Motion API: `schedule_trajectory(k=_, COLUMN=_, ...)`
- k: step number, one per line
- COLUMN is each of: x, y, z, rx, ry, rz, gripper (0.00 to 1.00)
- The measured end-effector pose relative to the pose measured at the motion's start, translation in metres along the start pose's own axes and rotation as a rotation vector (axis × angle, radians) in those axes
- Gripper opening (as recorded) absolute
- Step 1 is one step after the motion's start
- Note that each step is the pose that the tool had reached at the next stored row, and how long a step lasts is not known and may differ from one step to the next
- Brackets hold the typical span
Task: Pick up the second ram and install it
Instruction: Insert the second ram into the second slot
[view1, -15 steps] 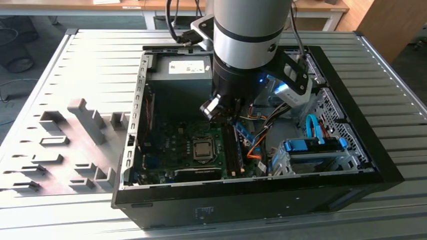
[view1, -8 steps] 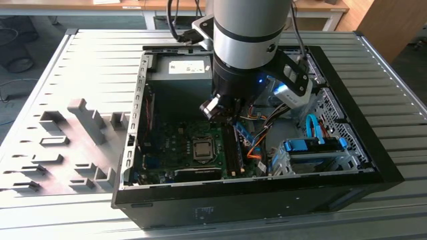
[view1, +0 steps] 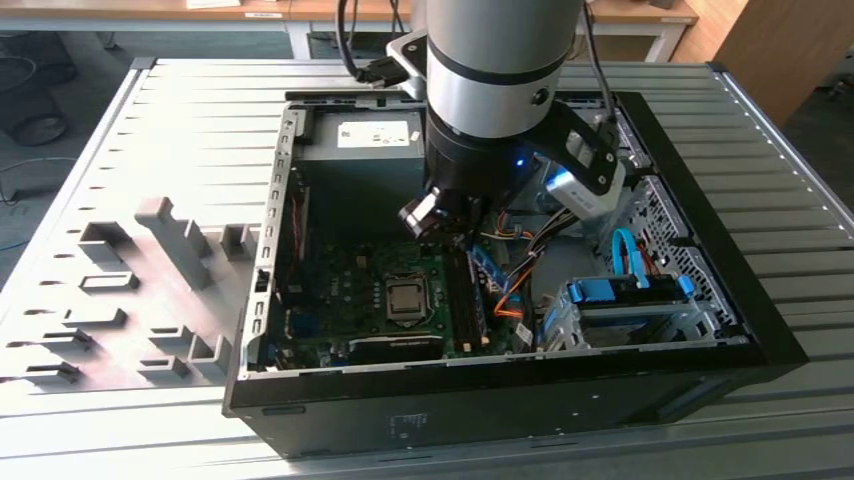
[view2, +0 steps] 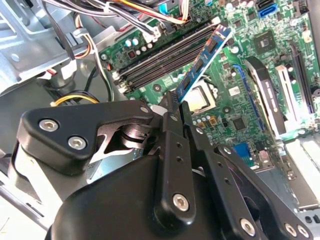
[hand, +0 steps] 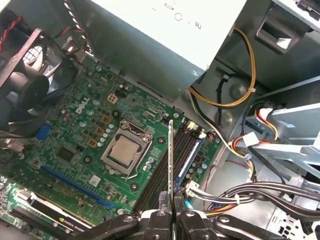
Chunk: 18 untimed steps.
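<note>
Blue-green against black: pinching the memory stick (view2: 202, 62) by one end in the clamped gripper (view2: 175, 106), second wrist view, holding it slanted above the motherboard (view2: 220, 107) near the slots (view2: 165, 57). First wrist view, showing the memory stick (hand: 171, 160) edge-on over those slots. Exterior view, hovering with the gripper (view1: 457, 228) low inside the open computer case (view1: 534, 410)

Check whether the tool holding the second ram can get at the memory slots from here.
Probably yes. The tool is shut on the second ram, poised over the memory slots. The cable bundle lies off to one side, and nothing seems to sit between board and slots.
</note>
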<state>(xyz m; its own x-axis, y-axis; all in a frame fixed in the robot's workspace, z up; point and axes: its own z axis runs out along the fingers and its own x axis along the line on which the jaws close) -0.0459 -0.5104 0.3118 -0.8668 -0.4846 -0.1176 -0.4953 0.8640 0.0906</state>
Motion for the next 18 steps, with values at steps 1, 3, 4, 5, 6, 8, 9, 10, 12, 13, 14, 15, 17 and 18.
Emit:
schedule_trajectory(k=1, x=0.0, y=0.0, z=0.0, rx=0.0004, ry=-0.0003, rz=0.004, gripper=0.14)
schedule_trajectory(k=3, x=0.0, y=0.0, z=0.0, rx=0.0014, ry=-0.001, rz=0.011, gripper=0.14)
schedule_trajectory(k=4, x=0.0, y=0.0, z=0.0, rx=0.0017, ry=-0.0014, rz=0.015, gripper=0.14)
schedule_trajectory(k=5, x=0.0, y=0.0, z=0.0, rx=0.0022, ry=-0.0017, rz=0.019, gripper=0.14)
schedule_trajectory(k=6, x=0.0, y=0.0, z=0.0, rx=0.0027, ry=-0.0021, rz=0.023, gripper=0.14)
schedule_trajectory(k=8, x=0.0, y=0.0, z=0.0001, rx=0.0038, ry=-0.0029, rz=0.032, gripper=0.14)
schedule_trajectory(k=9, x=0.0, y=0.0, z=0.0001, rx=0.0043, ry=-0.0034, rz=0.037, gripper=0.14)
schedule_trajectory(k=10, x=0.0, y=0.0, z=0.0001, rx=0.0049, ry=-0.0039, rz=0.042, gripper=0.14)
schedule_trajectory(k=12, x=0.0, y=0.0, z=0.0001, rx=0.0061, ry=-0.0047, rz=0.051, gripper=0.14)
schedule_trajectory(k=13, x=0.0, y=0.0, z=0.0001, rx=0.0067, ry=-0.0051, rz=0.056, gripper=0.14)
schedule_trajectory(k=14, x=0.0, y=0.0, z=0.0001, rx=0.0072, ry=-0.0056, rz=0.061, gripper=0.14)
schedule_trajectory(k=15, x=0.0, y=0.0, z=0.0002, rx=0.0078, ry=-0.006, rz=0.066, gripper=0.14)
schedule_trajectory(k=17, x=0.0, y=0.0, z=0.0002, rx=0.009, ry=-0.0069, rz=0.076, gripper=0.14)
schedule_trajectory(k=18, x=0.0, y=0.0, z=0.0002, rx=0.0096, ry=-0.0075, rz=0.081, gripper=0.14)
